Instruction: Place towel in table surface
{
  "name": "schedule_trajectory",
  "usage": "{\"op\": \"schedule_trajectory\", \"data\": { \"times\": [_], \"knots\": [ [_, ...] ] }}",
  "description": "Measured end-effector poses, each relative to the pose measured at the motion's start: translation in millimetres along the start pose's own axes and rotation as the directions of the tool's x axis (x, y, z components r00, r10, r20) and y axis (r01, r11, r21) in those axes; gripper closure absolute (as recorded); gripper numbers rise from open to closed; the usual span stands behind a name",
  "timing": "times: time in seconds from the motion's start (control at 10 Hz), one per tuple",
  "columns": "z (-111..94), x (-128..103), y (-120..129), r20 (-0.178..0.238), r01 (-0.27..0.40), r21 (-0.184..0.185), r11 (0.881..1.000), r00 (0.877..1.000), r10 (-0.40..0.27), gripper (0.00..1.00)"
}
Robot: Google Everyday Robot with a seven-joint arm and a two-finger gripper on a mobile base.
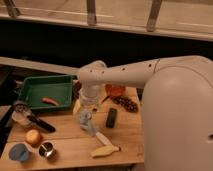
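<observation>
The gripper [88,106] is hovering at the towel [86,121], well above the counter [65,146]; its hold cannot be told; release is pending.

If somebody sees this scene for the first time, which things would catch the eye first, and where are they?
The big white robot arm dominates, stretching from the right across the wooden table. Its gripper hangs above the crumpled grey-blue towel near the table's middle. Next comes the bright green tray at the back left, with a small orange-red item lying inside it.
</observation>
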Motion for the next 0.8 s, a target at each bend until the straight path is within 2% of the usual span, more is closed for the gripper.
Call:
{"op": "schedule_trajectory", "data": {
  "times": [0.2, 0.4, 0.6, 0.8],
  "knots": [
    [0.9, -0.1, 1.7, -0.005, 0.001, -0.005, 1.000, 1.000, -0.001, 0.20],
    [16.1, 2.1, 3.0, -0.029, -0.014, -0.029, 0.999, 0.999, 0.013, 0.20],
    [53.6, 4.2, 2.8, -0.065, -0.033, -0.054, 0.998, 0.997, 0.029, 0.20],
    [81.0, 6.1, -1.1, -0.092, -0.064, -0.092, 0.994, 0.994, 0.055, 0.20]
  ]
}}
